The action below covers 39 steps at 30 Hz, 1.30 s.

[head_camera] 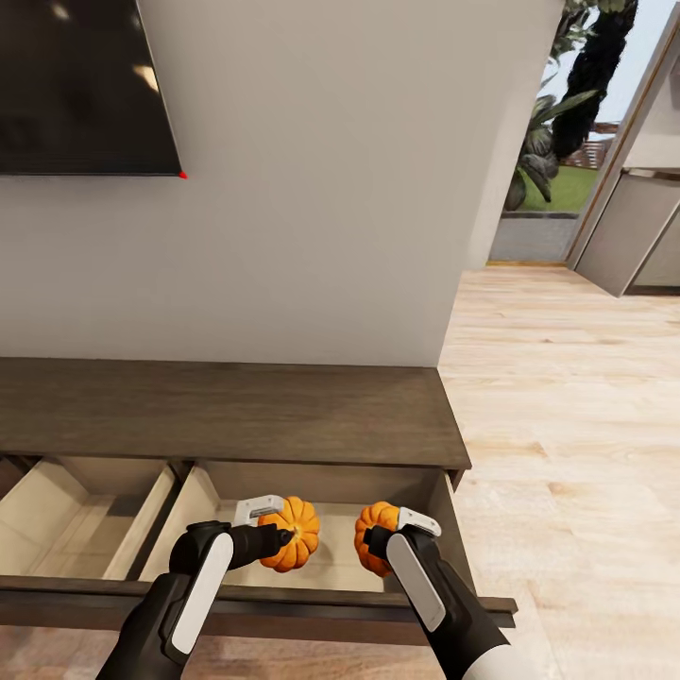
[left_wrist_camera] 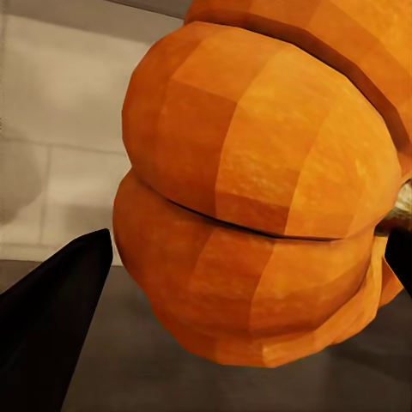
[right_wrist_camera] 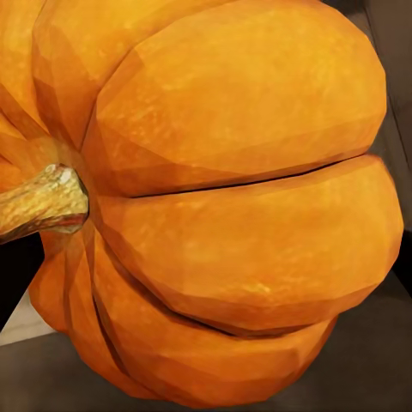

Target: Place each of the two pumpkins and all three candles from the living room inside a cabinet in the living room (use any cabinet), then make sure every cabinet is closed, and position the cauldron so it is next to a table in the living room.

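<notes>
- The cabinet (head_camera: 227, 411) stands against the wall, two drawers pulled out; the left drawer (head_camera: 66, 519) shows pale walls.
- The left claw (head_camera: 280, 535) is closed on the left pumpkin (head_camera: 295, 535), held over the right drawer (head_camera: 332, 482).
- The right claw (head_camera: 389, 531) grips the right pumpkin (head_camera: 374, 538) over that same drawer, near the first pumpkin but apart.
- Wood floor (head_camera: 567, 425) lies to the right.

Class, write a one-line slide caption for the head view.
Both end effectors, left and right, each hold a pumpkin (left, right) over the open drawer of the cabinet.
</notes>
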{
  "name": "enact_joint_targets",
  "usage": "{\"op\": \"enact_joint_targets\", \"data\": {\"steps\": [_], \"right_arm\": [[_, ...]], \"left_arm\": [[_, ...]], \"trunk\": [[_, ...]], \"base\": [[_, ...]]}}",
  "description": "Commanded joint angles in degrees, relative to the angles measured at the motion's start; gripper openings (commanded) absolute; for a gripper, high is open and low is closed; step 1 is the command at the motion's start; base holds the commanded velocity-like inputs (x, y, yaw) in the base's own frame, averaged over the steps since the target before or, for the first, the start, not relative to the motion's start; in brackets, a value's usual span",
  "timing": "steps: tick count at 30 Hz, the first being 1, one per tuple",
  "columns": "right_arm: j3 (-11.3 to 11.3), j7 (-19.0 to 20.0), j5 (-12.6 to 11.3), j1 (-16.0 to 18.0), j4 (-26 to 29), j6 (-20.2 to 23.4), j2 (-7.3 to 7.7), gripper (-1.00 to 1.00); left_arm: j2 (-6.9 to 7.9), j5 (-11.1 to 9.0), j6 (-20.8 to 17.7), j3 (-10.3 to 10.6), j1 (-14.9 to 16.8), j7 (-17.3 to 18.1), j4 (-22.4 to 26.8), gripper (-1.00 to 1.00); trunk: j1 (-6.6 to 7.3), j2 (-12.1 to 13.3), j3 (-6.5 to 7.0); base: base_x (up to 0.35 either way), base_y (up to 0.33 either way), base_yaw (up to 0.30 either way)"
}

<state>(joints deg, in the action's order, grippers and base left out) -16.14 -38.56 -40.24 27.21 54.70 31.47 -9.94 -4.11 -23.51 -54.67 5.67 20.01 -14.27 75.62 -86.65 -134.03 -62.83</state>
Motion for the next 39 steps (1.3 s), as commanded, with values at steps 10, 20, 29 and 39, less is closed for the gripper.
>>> {"op": "enact_joint_targets", "data": {"steps": [10,20,29,39], "right_arm": [[-0.1,-0.5,-0.4,0.0,0.1,0.1,0.01,1.00],[-0.1,-0.5,-0.3,0.0,-1.1,-0.5,0.01,1.00],[-0.5,-0.4,-0.4,0.3,-1.0,-1.1,0.01,1.00],[0.1,-0.6,-1.0,0.4,-0.5,2.0,0.83,1.00]], "left_arm": [[0.06,-0.6,-0.2,-0.6,0.0,-0.6,0.1,1.00],[0.09,-0.7,-0.2,-0.7,0.0,-0.6,0.1,1.00],[0.22,-0.7,-0.8,-0.7,0.0,-0.6,1.1,1.00],[0.06,-0.5,-4.0,-0.7,0.1,-0.7,1.1,1.00]], "trunk": [[0.01,0.0,-0.05],[0.01,0.0,-0.05],[1.11,2.0,0.85],[3.31,6.0,2.64]], "base": [[0.000,0.000,0.000],[0.000,0.000,0.000],[0.000,0.000,0.000],[-0.033,0.000,0.000]]}}
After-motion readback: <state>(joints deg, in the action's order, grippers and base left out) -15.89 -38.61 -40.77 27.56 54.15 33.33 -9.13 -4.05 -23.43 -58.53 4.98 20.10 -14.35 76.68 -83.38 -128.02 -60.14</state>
